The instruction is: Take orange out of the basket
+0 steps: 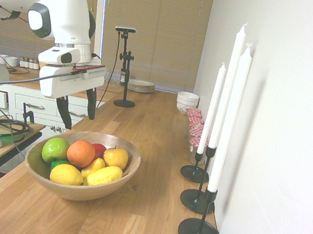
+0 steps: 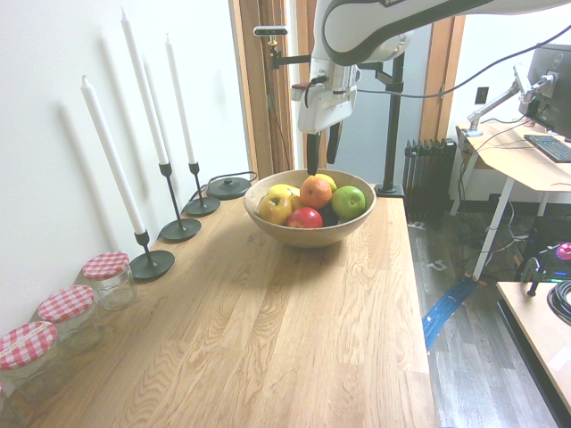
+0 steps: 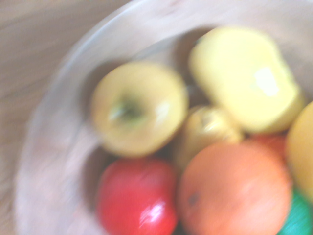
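Above the basket's (image 1: 131,151) far rim the hand (image 1: 77,110) points down, fingers spread wide and empty. Below, the orange (image 1: 80,153) sits atop the fruit, touching a green apple (image 1: 55,149), on the wooden worktop (image 1: 158,151).

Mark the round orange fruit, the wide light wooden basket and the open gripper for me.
Round orange fruit (image 1: 80,153), first exterior view, its upper face.
Wide light wooden basket (image 1: 129,173), first exterior view, right rim.
Gripper (image 1: 77,111), first exterior view, midway between its open black fingers.

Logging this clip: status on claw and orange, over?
Claw open, empty, above the basket. Orange in basket, atop the pile, untouched. Green apple and red apple crowd it; top clear.
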`<act>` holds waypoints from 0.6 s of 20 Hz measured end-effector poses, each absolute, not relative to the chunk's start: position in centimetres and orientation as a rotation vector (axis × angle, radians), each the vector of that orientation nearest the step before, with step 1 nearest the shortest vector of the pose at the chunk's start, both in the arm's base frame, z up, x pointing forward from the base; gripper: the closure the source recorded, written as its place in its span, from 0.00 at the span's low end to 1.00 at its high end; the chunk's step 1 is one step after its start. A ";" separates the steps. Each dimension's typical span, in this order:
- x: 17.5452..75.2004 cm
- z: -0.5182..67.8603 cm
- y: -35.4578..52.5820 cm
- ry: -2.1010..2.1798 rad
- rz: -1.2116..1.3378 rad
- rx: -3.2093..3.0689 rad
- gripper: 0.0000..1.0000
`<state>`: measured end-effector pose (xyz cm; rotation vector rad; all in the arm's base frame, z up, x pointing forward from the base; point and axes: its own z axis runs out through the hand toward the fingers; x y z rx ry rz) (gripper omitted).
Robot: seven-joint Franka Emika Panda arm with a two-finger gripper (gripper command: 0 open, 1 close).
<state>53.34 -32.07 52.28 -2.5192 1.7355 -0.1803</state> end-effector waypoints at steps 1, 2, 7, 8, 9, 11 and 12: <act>53.8 52.3 -33.0 1.742 -0.169 -2.509 0.00; 54.2 52.2 -33.8 1.746 -0.161 -2.502 0.00; 56.1 48.5 -35.3 1.766 -0.079 -2.493 0.00; 56.3 47.6 -35.4 1.769 -0.060 -2.496 0.00; 56.5 46.8 -35.5 1.771 -0.042 -2.498 0.00; 56.7 45.5 -35.6 1.775 -0.015 -2.502 0.00; 56.8 45.0 -35.6 1.777 -0.002 -2.503 0.00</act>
